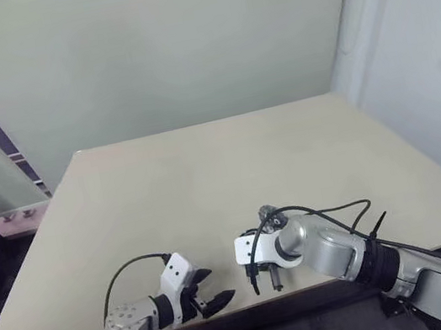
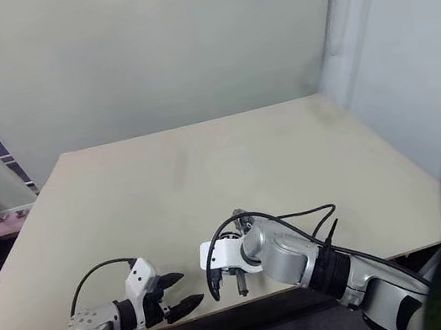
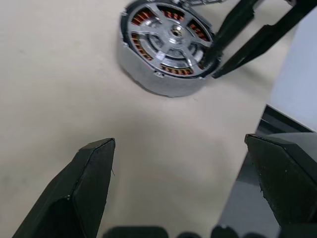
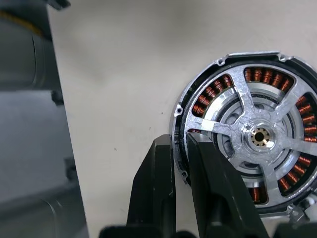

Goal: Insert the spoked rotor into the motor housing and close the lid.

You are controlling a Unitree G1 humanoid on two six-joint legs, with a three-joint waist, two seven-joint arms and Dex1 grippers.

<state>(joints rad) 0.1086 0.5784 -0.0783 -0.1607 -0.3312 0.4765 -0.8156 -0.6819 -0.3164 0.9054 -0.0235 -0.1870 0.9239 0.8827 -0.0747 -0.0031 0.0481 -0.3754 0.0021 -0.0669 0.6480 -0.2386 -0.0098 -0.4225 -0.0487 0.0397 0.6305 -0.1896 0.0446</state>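
Right wrist view: right claw (image 4: pixel 181 163) pinches the rigid, heavy-looking motor housing (image 4: pixel 198 106) rim at nine o'clock; left claw (image 3: pixel 183 183) released.

My head cameras look down over the pale beige table (image 1: pixel 205 176); my wrist cameras sit close — both share the copper-wound round motor housing (image 3: pixel 166 47).

The motor housing (image 4: pixel 257 139) shows copper-orange windings ringed in dark grey, and the spoked rotor (image 4: pixel 260 136) is bright silver with a brassy hub. Clamped on its rim, the right gripper (image 4: pixel 181 148) is matt black. Beneath lies a pale beige table (image 1: pixel 205 176).
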